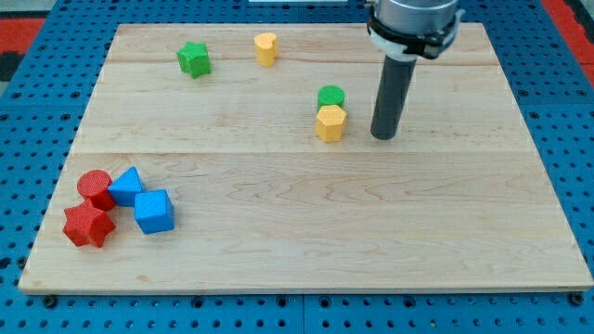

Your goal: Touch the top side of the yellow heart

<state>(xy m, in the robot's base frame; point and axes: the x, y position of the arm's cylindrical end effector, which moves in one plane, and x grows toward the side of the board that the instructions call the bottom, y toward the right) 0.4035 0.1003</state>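
The yellow heart [266, 48] stands near the view's top, left of the middle of the wooden board [306, 232]. My tip [383, 136] rests on the board well to the right of and below the heart, with a wide gap between them. It is just right of a yellow hexagon [330, 122] and a green cylinder [330, 96], touching neither.
A green star [194, 59] lies left of the heart. At the bottom left sit a red cylinder [94, 186], a red star [88, 225], a blue triangular block [126, 186] and a blue cube [153, 211]. Blue pegboard surrounds the board.
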